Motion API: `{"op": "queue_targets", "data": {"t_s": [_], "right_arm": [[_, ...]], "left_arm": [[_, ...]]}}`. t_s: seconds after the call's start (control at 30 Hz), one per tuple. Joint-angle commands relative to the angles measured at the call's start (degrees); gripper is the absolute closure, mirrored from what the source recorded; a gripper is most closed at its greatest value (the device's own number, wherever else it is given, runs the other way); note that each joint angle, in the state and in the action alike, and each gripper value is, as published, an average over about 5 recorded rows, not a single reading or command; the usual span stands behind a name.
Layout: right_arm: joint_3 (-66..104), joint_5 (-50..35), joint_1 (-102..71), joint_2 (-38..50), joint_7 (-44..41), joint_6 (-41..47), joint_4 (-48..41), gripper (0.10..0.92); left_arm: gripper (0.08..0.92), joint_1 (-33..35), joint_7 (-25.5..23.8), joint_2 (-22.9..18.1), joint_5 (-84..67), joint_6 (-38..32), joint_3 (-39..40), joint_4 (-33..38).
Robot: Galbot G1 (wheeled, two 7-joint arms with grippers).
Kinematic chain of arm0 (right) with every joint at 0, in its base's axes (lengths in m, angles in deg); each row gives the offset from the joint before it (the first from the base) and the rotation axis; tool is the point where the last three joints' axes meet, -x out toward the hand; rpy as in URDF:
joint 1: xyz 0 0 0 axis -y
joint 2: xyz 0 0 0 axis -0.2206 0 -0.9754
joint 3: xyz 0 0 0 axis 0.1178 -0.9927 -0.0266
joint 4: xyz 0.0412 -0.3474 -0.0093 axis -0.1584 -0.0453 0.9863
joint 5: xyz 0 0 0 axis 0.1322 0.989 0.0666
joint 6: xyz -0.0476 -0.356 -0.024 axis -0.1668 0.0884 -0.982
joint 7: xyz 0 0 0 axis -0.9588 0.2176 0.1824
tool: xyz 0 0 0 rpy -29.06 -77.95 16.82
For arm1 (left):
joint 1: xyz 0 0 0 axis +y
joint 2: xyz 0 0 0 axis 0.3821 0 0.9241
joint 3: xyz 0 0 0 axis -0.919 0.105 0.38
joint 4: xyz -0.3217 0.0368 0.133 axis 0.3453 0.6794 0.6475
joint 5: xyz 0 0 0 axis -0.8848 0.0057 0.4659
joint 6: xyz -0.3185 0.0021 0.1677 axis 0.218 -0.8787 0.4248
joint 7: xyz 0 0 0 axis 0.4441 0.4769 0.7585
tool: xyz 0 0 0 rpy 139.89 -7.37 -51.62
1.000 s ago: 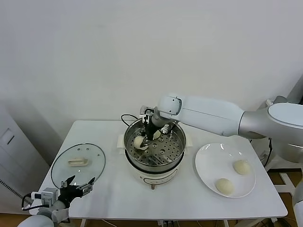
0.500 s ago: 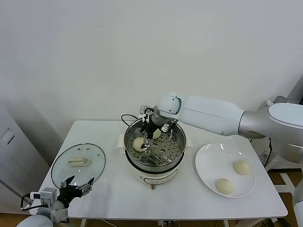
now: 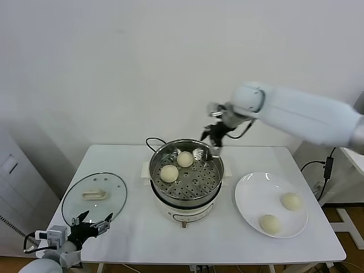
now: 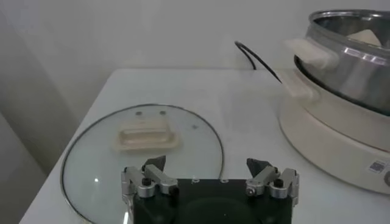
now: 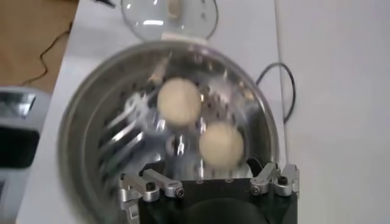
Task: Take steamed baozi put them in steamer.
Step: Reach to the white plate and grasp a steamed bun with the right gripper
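On your far left, the left gripper [image 4: 210,178] hangs parked with jaws wide over the glass lid [image 3: 94,197] on the bench [image 3: 136,227]; its wrist view and the head view show the gap. In the steamer [image 3: 186,177], two smooth, pale, round baozi [image 3: 169,173] sit on the tray, below the right gripper [image 3: 211,138], whose wide jaws hold nothing. Two more baozi lie on the plate [image 3: 250,199].

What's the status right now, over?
Right gripper open, empty, above steamer. Left gripper open by lid. Two baozi in, two on plate.
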Motion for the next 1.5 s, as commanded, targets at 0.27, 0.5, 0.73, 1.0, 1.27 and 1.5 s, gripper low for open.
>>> {"op": "queue_targets", "data": {"t_s": [0.27, 0.5, 0.73, 1.0, 1.27, 1.5], "right_arm": [[-1.78, 14.08, -3.77, 21.00, -10.57, -12.30, 4.55, 0.203], [7.20, 21.98, -15.58, 21.89, -11.01, -14.41, 3.69, 0.203], [13.16, 25.73, -24.40, 20.85, -11.27, -16.03, 2.08, 0.203], [19.39, 29.04, -33.18, 19.59, -11.40, -16.75, 0.66, 0.203], [24.35, 32.34, -38.45, 18.46, -11.01, -17.06, -0.71, 0.203], [28.22, 33.70, -42.57, 16.84, -10.37, -17.17, -2.42, 0.203]], "left_arm": [[0.177, 0.12, 0.00, 0.57, -0.74, -0.10, -0.60, 0.11], [0.177, 0.07, 0.05, 0.86, -0.82, 0.01, -0.75, 0.08], [0.177, -0.08, 0.06, 0.89, -0.82, 0.12, -0.63, 0.04], [0.177, 0.00, 0.07, 0.86, -0.79, 0.19, -0.57, 0.00], [0.177, 0.02, 0.11, 0.70, -0.70, 0.29, -0.45, 0.05], [0.177, 0.01, 0.15, 0.40, -0.55, 0.41, -0.24, 0.14]]}}
